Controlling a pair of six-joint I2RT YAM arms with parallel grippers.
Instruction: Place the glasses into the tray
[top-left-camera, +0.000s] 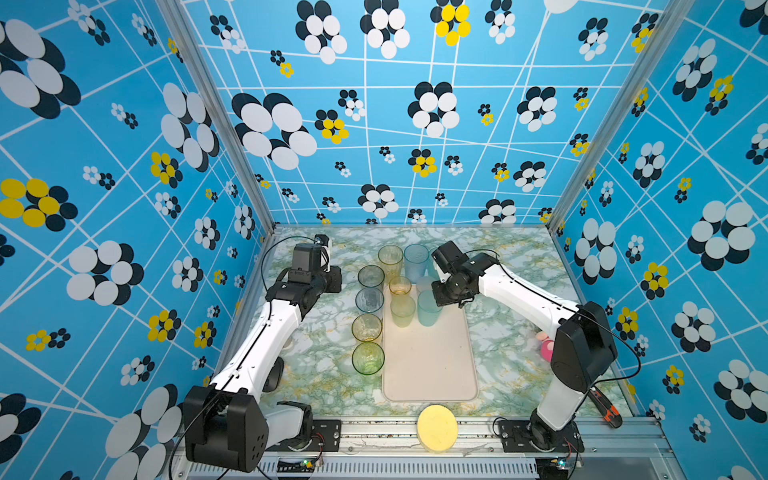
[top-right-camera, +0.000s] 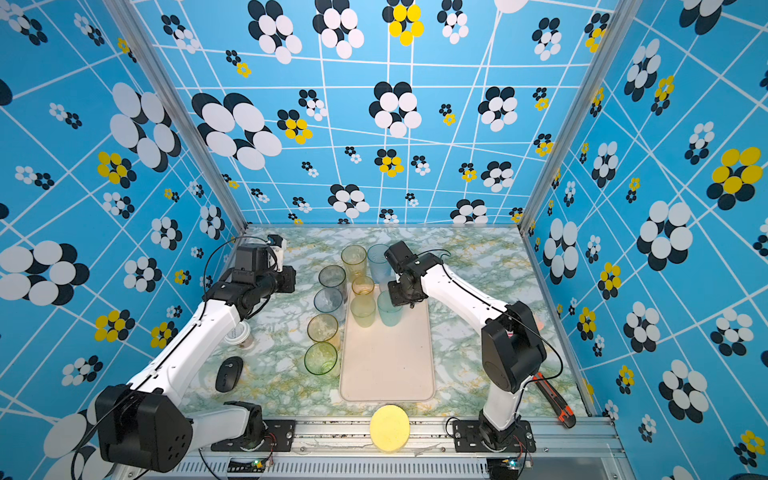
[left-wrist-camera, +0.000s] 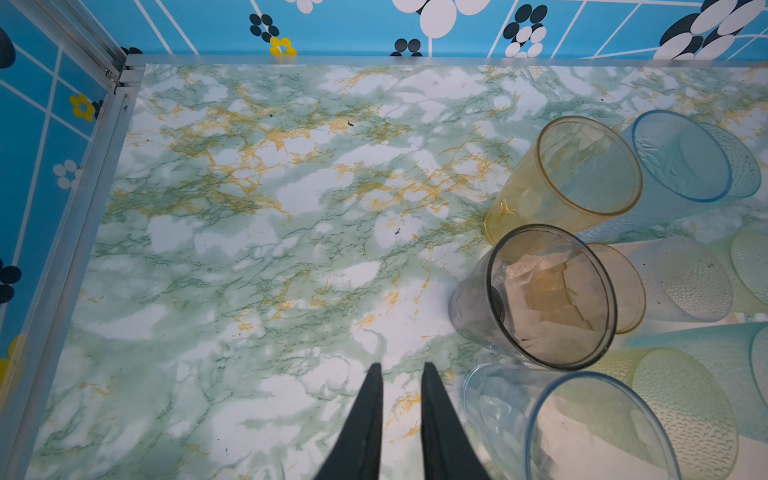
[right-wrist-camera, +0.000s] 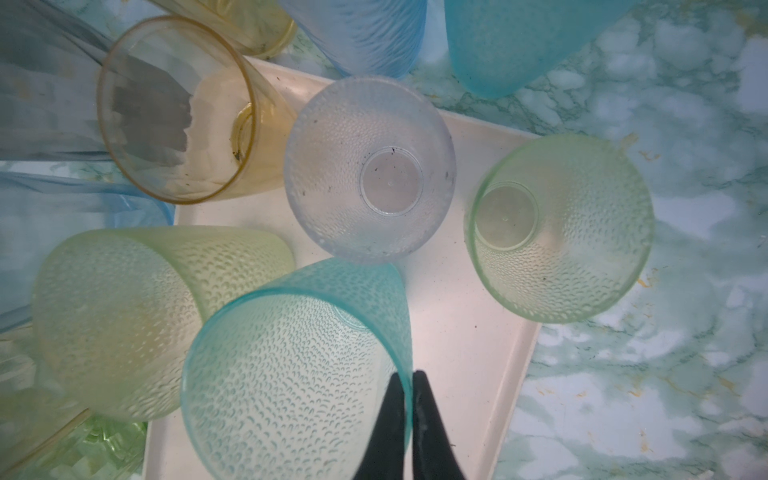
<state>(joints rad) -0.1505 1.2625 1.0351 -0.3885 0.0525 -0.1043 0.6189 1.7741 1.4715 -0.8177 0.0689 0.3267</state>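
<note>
Enclosure: back wall (top-left-camera: 395, 124) and side walls (top-left-camera: 83, 208) in blue print, white grid lines, black/white/yellow flower dots. Aluminium posts (top-left-camera: 216, 116) at the rear corners. Surface (top-left-camera: 324, 365) is green-white marble film with gold veins. Aluminium front rail (top-left-camera: 374, 432). Lighting bright, even, soft shadows.

12 glasses (top-left-camera: 368, 358), 1 tray (top-left-camera: 430, 374), 1 yellow sponge (top-left-camera: 437, 428), 1 mouse (top-right-camera: 228, 374), 1 box cutter (top-right-camera: 557, 405), 1 pink toy (top-left-camera: 545, 347), 1 white cup (top-right-camera: 239, 334).

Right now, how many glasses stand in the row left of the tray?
4, beside the tray, back to front: smoky grey glass, pale blue glass, amber glass, green glass. None seems hidden.
</note>
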